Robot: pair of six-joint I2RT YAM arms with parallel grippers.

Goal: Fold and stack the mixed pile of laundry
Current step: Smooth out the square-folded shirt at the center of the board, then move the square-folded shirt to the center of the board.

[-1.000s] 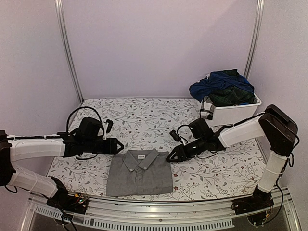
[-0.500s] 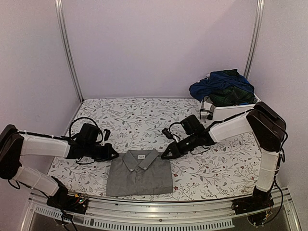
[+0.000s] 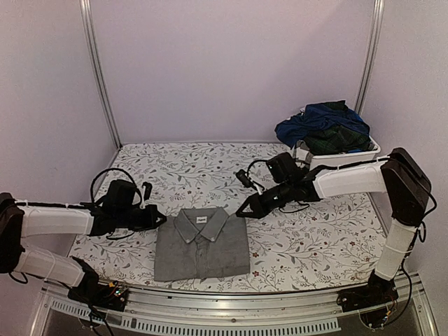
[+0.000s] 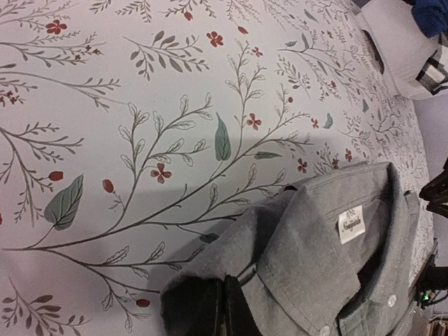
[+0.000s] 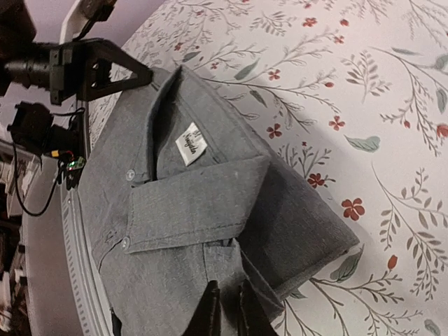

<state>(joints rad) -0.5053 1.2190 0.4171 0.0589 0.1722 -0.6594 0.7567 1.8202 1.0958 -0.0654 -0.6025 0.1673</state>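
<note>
A white bin [image 3: 343,162] stands at the far right corner of the floral-clothed worktop [image 3: 210,175], heaped above its rim with a navy garment [image 3: 315,120] that spills over the left side and a dark green plaid garment [image 3: 337,140] bunched beside it. A grey shirt [image 3: 203,250] lies folded into a neat rectangle at the near edge, well apart from the bin, between the two arms; its long axis runs near to far, collar [image 3: 201,222] towards the back wall, hem towards the arm bases, button placket up the middle; a white label [image 4: 352,224] shows inside the neck. The left pincer [image 3: 161,219] is closed on the shirt's left shoulder corner, its dark fingers pressed together over the grey cloth; the right pincer [image 3: 241,212] is closed on the opposite shoulder corner, where the folded edge is pinched between its tips; both arms reach in low from the sides.
</note>
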